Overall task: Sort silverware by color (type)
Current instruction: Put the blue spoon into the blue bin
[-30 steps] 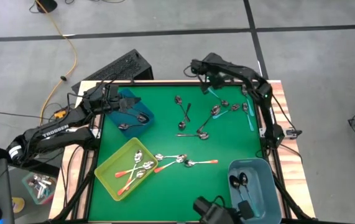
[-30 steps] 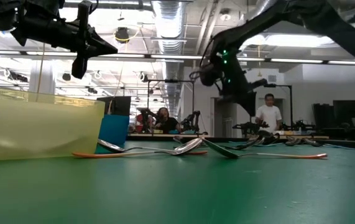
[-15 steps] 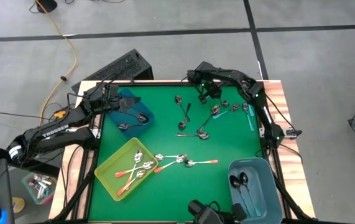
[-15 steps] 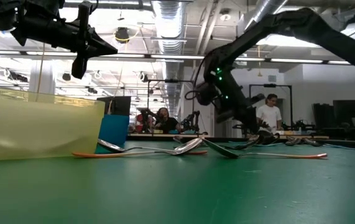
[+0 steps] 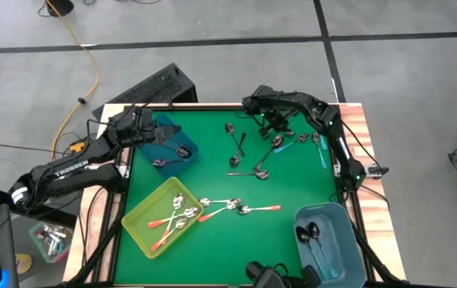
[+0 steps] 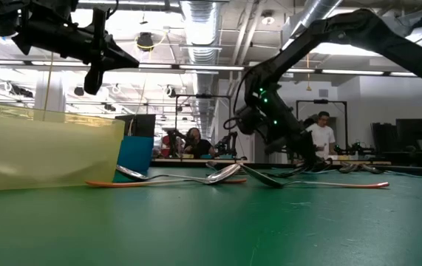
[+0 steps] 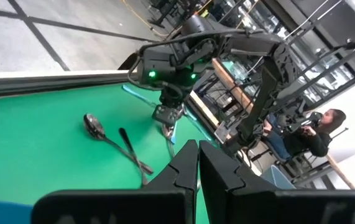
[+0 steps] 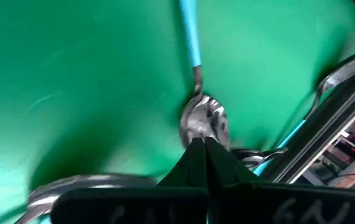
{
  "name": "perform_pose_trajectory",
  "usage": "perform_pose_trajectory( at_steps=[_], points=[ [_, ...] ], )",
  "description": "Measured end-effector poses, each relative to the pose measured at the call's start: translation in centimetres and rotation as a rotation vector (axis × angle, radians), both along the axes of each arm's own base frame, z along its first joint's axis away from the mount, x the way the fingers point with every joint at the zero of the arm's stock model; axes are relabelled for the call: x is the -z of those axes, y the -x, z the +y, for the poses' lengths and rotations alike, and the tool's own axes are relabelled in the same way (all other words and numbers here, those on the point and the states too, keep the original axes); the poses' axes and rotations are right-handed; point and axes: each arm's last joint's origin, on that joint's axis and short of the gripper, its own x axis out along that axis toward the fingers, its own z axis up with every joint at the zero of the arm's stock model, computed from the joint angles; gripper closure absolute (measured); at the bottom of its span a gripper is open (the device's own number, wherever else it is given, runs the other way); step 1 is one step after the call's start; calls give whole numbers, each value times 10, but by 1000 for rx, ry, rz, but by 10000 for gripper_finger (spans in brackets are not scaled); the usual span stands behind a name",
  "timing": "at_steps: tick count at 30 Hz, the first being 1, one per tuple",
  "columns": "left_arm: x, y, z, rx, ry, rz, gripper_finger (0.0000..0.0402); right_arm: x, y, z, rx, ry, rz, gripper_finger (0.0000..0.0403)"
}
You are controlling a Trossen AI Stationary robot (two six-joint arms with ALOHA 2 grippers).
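Teal spoon (image 8: 201, 118): far side of the table (image 5: 292, 192), amid loose spoons; long axis runs bowl-near, handle away from the right gripper (image 8: 203, 149).
Right gripper: shut, empty, just above the bowl.
Left gripper (image 7: 198, 163): shut, over blue bin (image 5: 182, 138).
Advice: open first, straddle the handle.

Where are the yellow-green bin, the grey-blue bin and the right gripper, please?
yellow-green bin (image 5: 134, 226): high view, bare floor near its left rim.
grey-blue bin (image 5: 342, 240): high view, bare floor.
right gripper (image 5: 270, 130): high view, fingertips.
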Motion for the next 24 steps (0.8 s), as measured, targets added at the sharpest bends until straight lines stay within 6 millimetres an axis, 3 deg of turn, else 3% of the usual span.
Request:
perform_pose_trajectory(
  at_steps=[15, 19, 24],
  points=[
    [0, 0, 0, 3, -21, 3, 401, -4, -31, 43, -164, -137, -80, 403],
    [-1, 0, 0, 3, -24, -2, 401, -23, -47, 55, -281, -189, -185, 403],
    [-1, 0, 0, 1, -22, -2, 401, -66, -68, 72, -401, -105, -370, 401]
  ],
)
